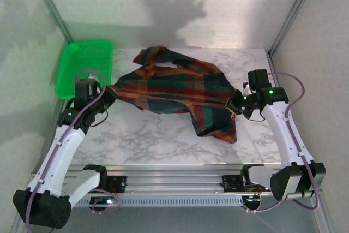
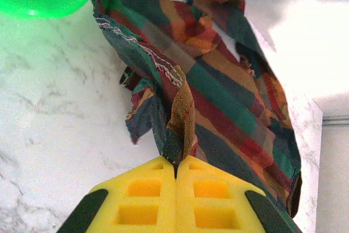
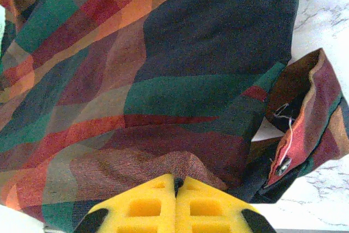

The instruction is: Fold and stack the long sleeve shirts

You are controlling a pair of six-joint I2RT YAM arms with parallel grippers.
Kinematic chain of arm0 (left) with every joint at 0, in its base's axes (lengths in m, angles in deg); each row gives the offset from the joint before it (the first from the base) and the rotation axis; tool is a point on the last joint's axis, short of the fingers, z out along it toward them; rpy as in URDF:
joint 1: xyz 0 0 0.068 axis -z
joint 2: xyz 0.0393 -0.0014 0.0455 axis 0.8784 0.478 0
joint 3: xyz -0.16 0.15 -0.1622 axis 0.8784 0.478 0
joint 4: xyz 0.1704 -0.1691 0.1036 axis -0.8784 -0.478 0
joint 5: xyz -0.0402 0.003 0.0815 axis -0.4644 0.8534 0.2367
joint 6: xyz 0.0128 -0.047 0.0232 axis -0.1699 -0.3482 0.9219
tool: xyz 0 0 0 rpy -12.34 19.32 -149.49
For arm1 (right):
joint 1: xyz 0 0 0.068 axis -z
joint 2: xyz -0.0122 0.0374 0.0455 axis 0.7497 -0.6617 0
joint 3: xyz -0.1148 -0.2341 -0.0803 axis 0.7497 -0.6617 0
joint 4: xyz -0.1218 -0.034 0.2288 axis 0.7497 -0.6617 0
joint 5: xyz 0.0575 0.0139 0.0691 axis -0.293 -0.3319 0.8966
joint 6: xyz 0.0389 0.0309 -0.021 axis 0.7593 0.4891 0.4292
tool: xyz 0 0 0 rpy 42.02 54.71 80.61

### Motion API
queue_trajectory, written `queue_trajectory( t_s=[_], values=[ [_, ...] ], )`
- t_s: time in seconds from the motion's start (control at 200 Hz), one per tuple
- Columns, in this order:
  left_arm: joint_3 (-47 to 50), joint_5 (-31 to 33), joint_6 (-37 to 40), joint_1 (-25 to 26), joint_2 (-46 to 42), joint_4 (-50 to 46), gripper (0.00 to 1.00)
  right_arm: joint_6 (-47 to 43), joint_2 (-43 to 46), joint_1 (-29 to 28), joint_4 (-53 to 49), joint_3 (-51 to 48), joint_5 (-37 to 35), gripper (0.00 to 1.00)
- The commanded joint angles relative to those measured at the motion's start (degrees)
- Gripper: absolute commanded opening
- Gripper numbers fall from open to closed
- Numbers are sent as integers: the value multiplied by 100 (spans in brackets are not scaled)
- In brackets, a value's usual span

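White marble table (image 1: 136, 135) under plaid shirt (image 1: 174, 88); green tray (image 1: 82, 64) far-left; pale walls (image 1: 163, 4).

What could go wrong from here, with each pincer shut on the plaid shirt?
The left pincer pinches only a thin bunched edge of the plaid shirt, so a pull might slip it free. A buttoned flap lies beside the right pincer and could get caught in a fold. The green tray lies close to the left pincer; a swing may knock it.
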Motion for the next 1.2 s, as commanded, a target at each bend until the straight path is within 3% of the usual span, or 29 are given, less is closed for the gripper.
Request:
queue_trajectory(
  t_s=[0.0,0.25,0.48,0.681,0.781,0.936,1.196],
  values=[
    [-399,466,604,-15,-15,-178,4,-148,193,127,-210,105,178,0],
    [-656,483,1233,-12,86,-568,4,-191,261,170,-247,-153,270,0],
    [1686,30,-472,89,-1408,-498,4,-413,372,350,-628,-461,-226,0],
    [2752,-80,-1431,137,-2376,-1086,4,-443,641,425,-1022,-1043,-537,0],
    [3022,-290,-1607,232,-2315,-848,4,-275,838,501,-1032,-1511,-743,0],
    [3098,-9,-1516,531,-1884,-890,5,-182,1013,581,-913,-2003,-1226,0],
    [3006,322,-1832,960,-1407,-404,5,-133,683,585,-502,-1945,-891,0]
  ],
)
